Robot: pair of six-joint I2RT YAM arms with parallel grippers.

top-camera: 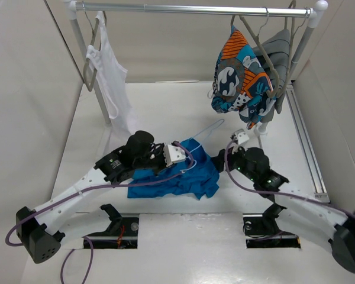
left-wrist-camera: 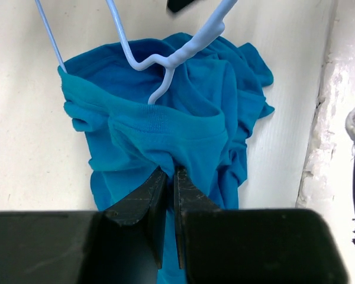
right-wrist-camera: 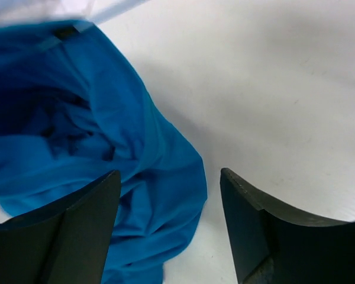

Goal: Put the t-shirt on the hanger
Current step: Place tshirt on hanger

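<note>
- My left gripper (left-wrist-camera: 168,174) is closed tight, and I see a fold of the t-shirt (left-wrist-camera: 165,136) pinched between its jaws.
- The t-shirt lies crumpled in a heap on the white surface (top-camera: 165,112), between the two arms and nearer my left one.
- The hanger (left-wrist-camera: 165,62) is tilted up off the surface at the far side of the heap. In the left wrist view its twisted neck rests on the blue fabric, and one thin wire meets the cloth at the shirt's upper left edge. I cannot tell whether that wire runs inside the shirt or under it.
- From above, the rest of the hanger sticks out of the heap's far right side, angled toward the back.
- My right gripper (right-wrist-camera: 168,183) is open, with its fingers (right-wrist-camera: 65,231) spread wide well above the surface. The loose right edge of the t-shirt lies in the gap between them, and nothing is clamped.
- At the back, a rail (top-camera: 195,9) carries a white tank top (top-camera: 109,77) on the left and a patterned garment (top-camera: 239,71) on the right.
</note>
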